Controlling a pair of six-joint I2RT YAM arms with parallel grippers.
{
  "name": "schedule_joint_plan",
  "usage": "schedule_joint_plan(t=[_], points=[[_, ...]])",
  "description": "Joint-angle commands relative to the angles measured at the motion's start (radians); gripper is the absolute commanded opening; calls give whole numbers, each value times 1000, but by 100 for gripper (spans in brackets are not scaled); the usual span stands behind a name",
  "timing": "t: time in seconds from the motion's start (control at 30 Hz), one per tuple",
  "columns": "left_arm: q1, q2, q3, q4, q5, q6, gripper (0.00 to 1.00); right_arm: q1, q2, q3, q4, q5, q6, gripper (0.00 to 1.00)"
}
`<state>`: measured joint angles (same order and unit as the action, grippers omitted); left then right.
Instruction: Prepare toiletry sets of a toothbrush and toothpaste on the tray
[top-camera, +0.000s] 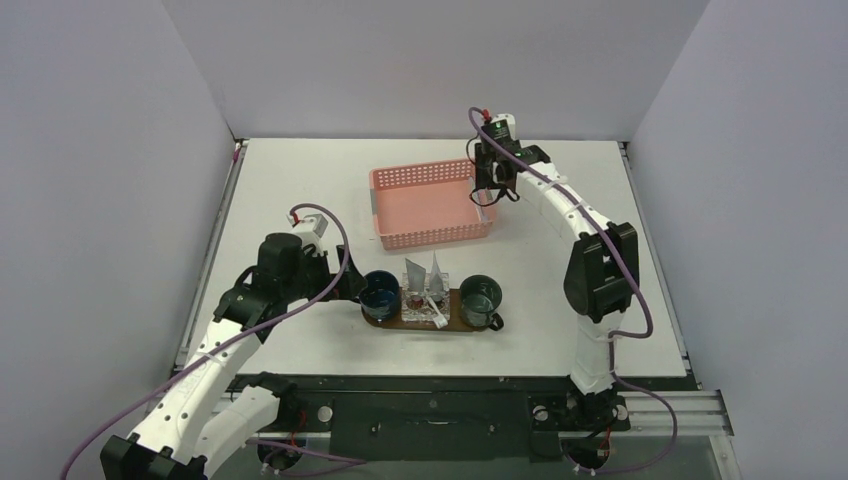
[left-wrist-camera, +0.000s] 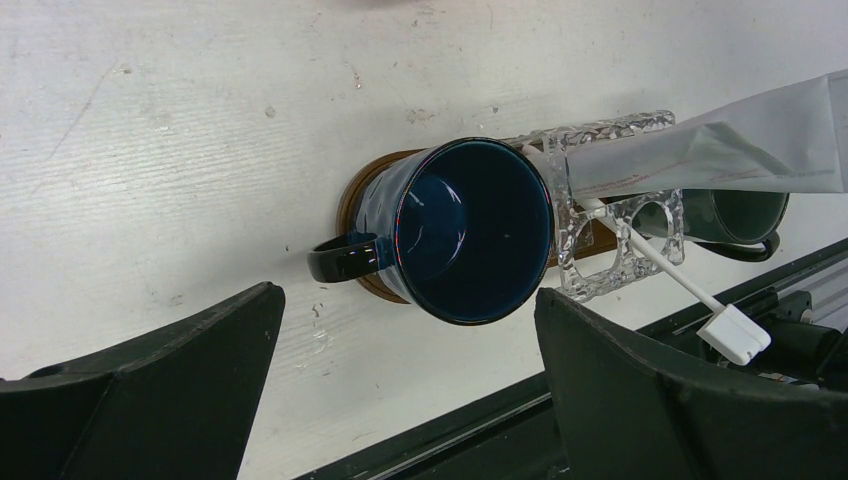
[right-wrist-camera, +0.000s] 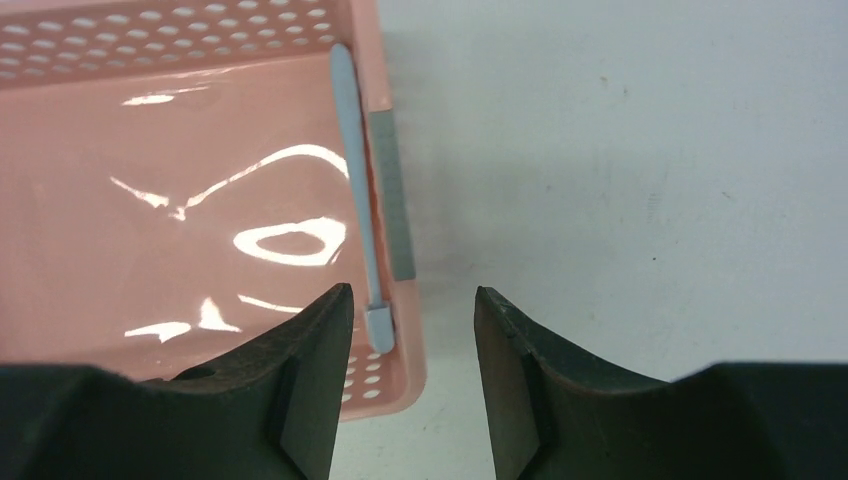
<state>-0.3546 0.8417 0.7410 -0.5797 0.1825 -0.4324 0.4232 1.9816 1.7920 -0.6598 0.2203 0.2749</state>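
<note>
Twice catching the flat dark brown oval wooden tray (top-camera: 398, 321), from above and from the left wrist, lying crosswise on the matte, scuffed white table (top-camera: 290, 200) near its front edge, between the two arms. Finding a glossy dark blue mug (top-camera: 379, 292) standing upright on the tray's left end, handle turned away from the holder, and a dark green mug (top-camera: 480, 300) on the right end. Noting between them a small clear square holder (left-wrist-camera: 612, 282) with a pebbled surface, carrying two creased white toothpaste tubes (top-camera: 415, 272) standing on end, and a slim white toothbrush (left-wrist-camera: 690, 292) leaning out of it toward the table's front edge.

Seeing the left gripper (top-camera: 350, 284) hovering just beside the blue mug, black wedge-shaped jaws spread wide, gripping nothing.

Looking farther back, finding a pink perforated plastic basket (top-camera: 420, 175), rectangular and shiny inside, well apart from the tray. Spotting one pale blue-grey toothbrush (right-wrist-camera: 355, 180) lying along its right wall, beside a grey strip on the rim. Seeing the right gripper (right-wrist-camera: 412, 300) hanging over that wall, jaws partly apart, holding nothing.
</note>
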Motion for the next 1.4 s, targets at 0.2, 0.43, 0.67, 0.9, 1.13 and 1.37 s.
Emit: schedule_joint_plan(t=[0.2, 0.43, 0.67, 0.9, 1.13, 1.37], points=[[0, 2, 10, 41, -17, 21, 96, -73, 89, 69, 5, -96, 12, 44], [2, 5, 11, 39, -17, 21, 96, -94, 134, 79, 8, -156, 35, 44], [3, 4, 12, 37, -20, 21, 96, -100, 153, 82, 5, -150, 39, 37], [6, 5, 11, 37, -16, 23, 96, -101, 174, 95, -10, -153, 31, 26], [9, 10, 12, 37, -13, 24, 96, -101, 157, 115, -21, -152, 8, 4], [12, 12, 11, 40, -7, 24, 96, -81, 80, 141, -44, -88, -56, 0]])
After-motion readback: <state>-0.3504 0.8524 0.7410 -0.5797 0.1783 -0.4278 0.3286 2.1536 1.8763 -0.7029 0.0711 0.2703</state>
